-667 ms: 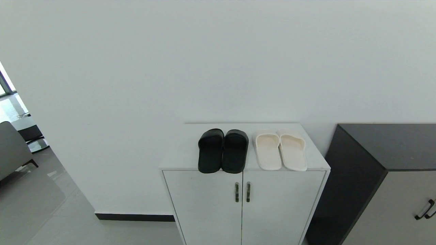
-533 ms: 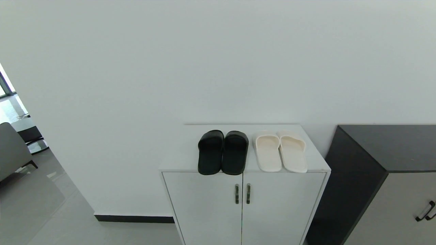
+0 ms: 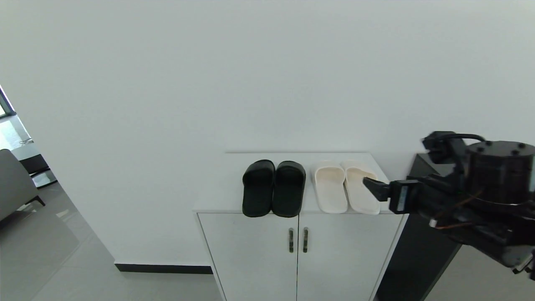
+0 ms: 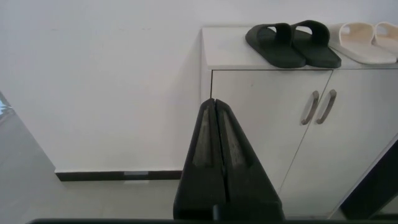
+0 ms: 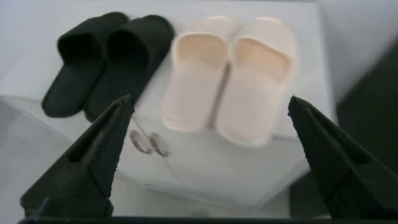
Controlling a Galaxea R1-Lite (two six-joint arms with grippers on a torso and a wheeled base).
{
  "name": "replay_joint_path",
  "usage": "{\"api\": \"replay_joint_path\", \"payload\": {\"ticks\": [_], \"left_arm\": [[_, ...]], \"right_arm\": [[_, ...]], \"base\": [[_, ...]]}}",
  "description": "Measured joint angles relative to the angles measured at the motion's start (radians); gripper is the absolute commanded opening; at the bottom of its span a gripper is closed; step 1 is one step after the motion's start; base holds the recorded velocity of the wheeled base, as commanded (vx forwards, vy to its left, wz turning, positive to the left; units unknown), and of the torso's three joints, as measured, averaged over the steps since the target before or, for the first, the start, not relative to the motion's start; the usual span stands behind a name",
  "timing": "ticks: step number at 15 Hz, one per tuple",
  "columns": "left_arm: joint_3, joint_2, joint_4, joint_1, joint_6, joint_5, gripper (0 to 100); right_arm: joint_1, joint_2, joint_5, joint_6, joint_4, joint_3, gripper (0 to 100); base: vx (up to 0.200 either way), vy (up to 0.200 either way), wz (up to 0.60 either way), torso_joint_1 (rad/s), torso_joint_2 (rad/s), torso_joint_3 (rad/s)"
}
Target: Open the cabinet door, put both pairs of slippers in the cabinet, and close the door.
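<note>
Cabinet: the white cabinet (image 3: 234, 259) sits at 6 o'clock in the head view, against the wall.
Doors: both shut, and the two handles (image 3: 291, 240) stand side by side at the centre seam.
Black slippers: this pair (image 3: 288, 188) is on the cabinet top, toes to the wall and heels just over the front edge, at 12 o'clock from the handles.
Cream slippers: this pair (image 3: 330, 188) is on the same top, just beside the black pair at its 3 o'clock. The two pairs stand close but apart.
Right gripper: the right gripper (image 3: 373, 187) is up at cabinet-top height, at 3 o'clock from the cream pair. Its claw is spread wide with nothing in it, and the wrist view frames the cream pair between the two fingers (image 5: 93, 162). Whether it touches the slipper, I cannot tell.
Left gripper: the left gripper (image 4: 215, 102) is low, out in front of the left door. Its claw is pressed together and holds nothing.
Dark cabinet: a dark cabinet (image 3: 418, 259) stands at 3 o'clock from the white one.
Chair: a grey chair (image 3: 12, 184) is far off at 9 o'clock.
</note>
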Motion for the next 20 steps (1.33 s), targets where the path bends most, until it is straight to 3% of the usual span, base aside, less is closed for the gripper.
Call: {"api": "replay_joint_path", "payload": {"ticks": [4,10,19,20], "left_arm": [[0.0,0.0,0.0,0.0,0.0,-0.001,0],[0.0,0.0,0.0,0.0,-0.003,-0.001,0],[0.0,0.0,0.0,0.0,-0.015,0.0,0],[0.0,0.0,0.0,0.0,-0.017,0.0,0]], "right_arm": [[0.003,0.263,-0.033,0.017,-0.023,-0.212,100],[-0.032,0.443,-0.068,-0.014,-0.088,-0.275,100],[-0.104,0.694,-0.073,-0.032,-0.099,-0.516,100],[-0.11,0.712,-0.073,-0.033,-0.099,-0.541,0]], "base": [[0.15,0.0,0.0,-0.001,0.0,-0.001],[0.0,0.0,0.0,0.0,0.0,0.0],[0.0,0.0,0.0,0.0,0.0,0.0],[0.0,0.0,0.0,0.0,0.0,0.0]]}}
